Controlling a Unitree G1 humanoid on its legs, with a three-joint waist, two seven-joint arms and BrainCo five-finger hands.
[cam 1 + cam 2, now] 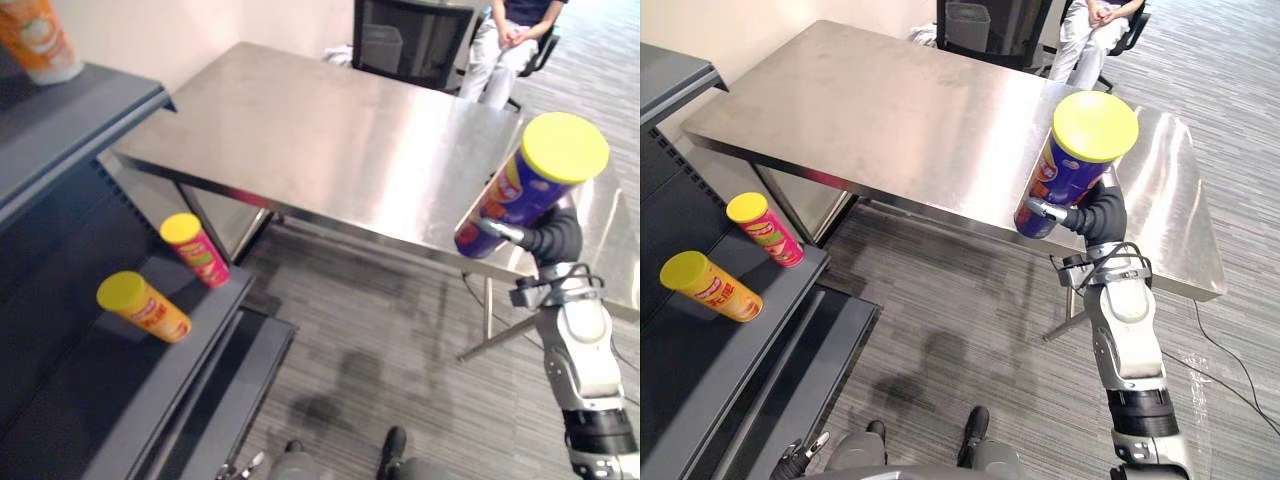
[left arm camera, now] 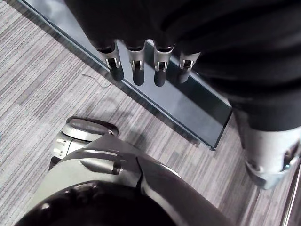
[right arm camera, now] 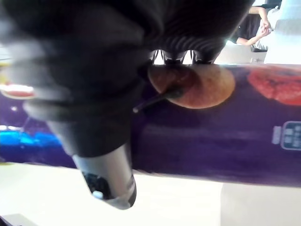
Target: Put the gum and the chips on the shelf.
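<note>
The right robot hand [image 1: 1095,215] is clamped on the chips can [image 1: 1072,165], held tilted clear of the tabletop [image 1: 890,110], ready for carrying to the shelf [image 1: 700,350] beside 2 cans there. The left robot hand [image 2: 136,68] hangs idle, fingers straight.

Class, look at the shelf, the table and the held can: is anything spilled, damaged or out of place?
Nothing stands out. The right hand grips the purple chips can, lid on, near the edge of the table; the orange can and red can sit intact on the shelf.
</note>
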